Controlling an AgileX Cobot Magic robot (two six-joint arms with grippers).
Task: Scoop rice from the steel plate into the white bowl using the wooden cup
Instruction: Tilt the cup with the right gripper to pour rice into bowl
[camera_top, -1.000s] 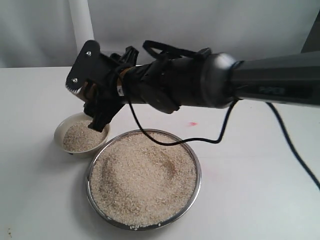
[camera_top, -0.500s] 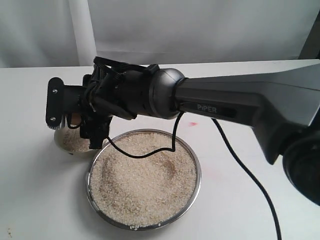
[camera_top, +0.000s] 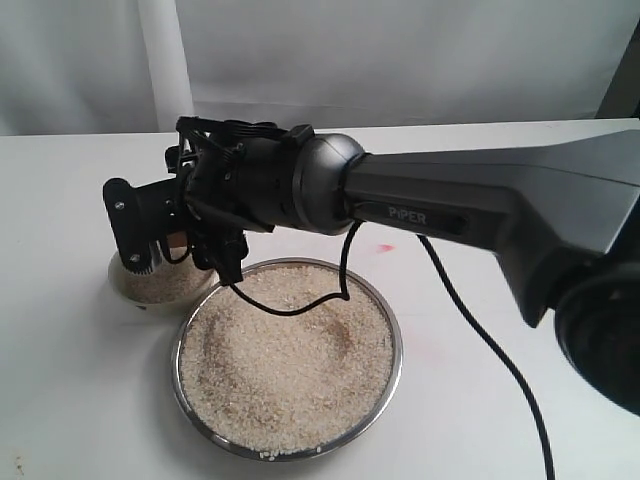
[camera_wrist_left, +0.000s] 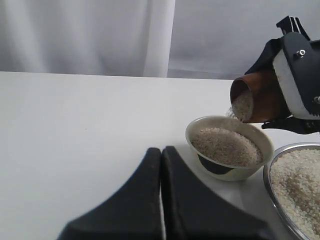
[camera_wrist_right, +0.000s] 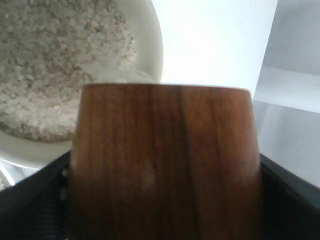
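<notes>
Right gripper (camera_wrist_left: 290, 95), clamped on the wooden cup (camera_wrist_left: 257, 97), tips it above the white bowl (camera_wrist_left: 235, 172), and rice (camera_wrist_left: 242, 106) spills from its mouth. That bowl looks well filled, while the steel plate (camera_top: 398, 360) beside it is heaped, so scooping could go on. Left gripper (camera_wrist_left: 161, 155), fingers together and empty, is held up well away from the bowl.

white bowl (camera_top: 140, 300) partly hidden, steel plate (camera_wrist_left: 265, 180) cut off

Tilted wooden cup (camera_wrist_left: 260, 97) spills rice (camera_wrist_left: 242, 106) into the white bowl (camera_wrist_left: 250, 170) beside the rice-heaped steel plate (camera_top: 398, 348).
</notes>
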